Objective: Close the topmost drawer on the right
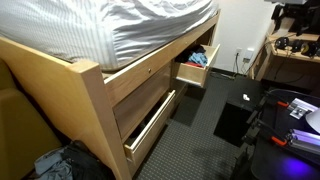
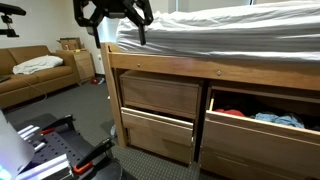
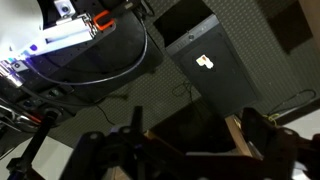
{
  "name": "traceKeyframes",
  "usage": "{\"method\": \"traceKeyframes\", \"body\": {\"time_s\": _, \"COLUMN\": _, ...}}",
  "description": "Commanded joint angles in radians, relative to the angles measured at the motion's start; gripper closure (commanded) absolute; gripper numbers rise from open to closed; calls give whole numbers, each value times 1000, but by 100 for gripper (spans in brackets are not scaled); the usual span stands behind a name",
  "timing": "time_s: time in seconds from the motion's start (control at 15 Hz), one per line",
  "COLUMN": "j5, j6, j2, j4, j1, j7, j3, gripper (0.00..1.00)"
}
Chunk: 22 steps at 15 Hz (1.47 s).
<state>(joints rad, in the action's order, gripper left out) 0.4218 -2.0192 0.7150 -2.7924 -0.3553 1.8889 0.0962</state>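
Note:
The topmost drawer on the right [image 2: 262, 118] of the wooden bed frame stands pulled out, with red and blue clothes inside. It also shows in an exterior view [image 1: 196, 66] at the far end of the bed. My gripper [image 2: 140, 30] hangs high near the desk, far from that drawer and touching nothing. In the wrist view the two dark fingers of the gripper [image 3: 198, 140] are spread apart with nothing between them, over the floor and a wooden part of the desk [image 3: 240, 135].
A lower left drawer [image 2: 155, 130] is slightly out and also shows in an exterior view [image 1: 150, 122]. A striped mattress [image 1: 120, 25] lies on the bed. A sofa [image 2: 35, 75] stands at the left. A black box [image 3: 205, 60] is on the carpet. A desk [image 1: 292, 52] stands beyond.

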Motion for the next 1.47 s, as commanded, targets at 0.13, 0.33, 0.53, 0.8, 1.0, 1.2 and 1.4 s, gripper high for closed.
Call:
{"method": "traceKeyframes", "body": {"time_s": 0.13, "j5": -33, "j6": -155, "j2": -336, "j4": 9, "j1": -103, "j7": -288, "j3": 234, "gripper": 0}}
{"method": "traceKeyframes", "body": {"time_s": 0.33, "j5": -76, "j6": -189, "j2": -506, "j4": 38, "j1": -129, "j7": -379, "j3": 289, "gripper": 0}}
{"method": "traceKeyframes", "body": {"time_s": 0.53, "j5": -57, "j6": -149, "j2": -483, "j4": 27, "j1": -136, "j7": -357, "j3": 268, "gripper": 0}}
{"method": "traceKeyframes", "body": {"time_s": 0.8, "j5": -34, "j6": -149, "j2": -534, "j4": 35, "j1": -123, "j7": -348, "j3": 257, "gripper": 0}}
{"method": "traceKeyframes", "body": {"time_s": 1.0, "j5": -101, "j6": -411, "j2": -747, "j4": 70, "j1": -99, "j7": -228, "j3": 264, "gripper": 0}}
{"method": "traceKeyframes", "body": {"time_s": 1.2, "j5": -221, "j6": -604, "j2": -920, "j4": 76, "j1": -75, "j7": -223, "j3": 279, "gripper": 0}}
{"method": "traceKeyframes", "body": {"time_s": 1.4, "j5": -494, "j6": -750, "j2": -1119, "j4": 136, "j1": -145, "j7": -342, "j3": 169, "gripper": 0}}
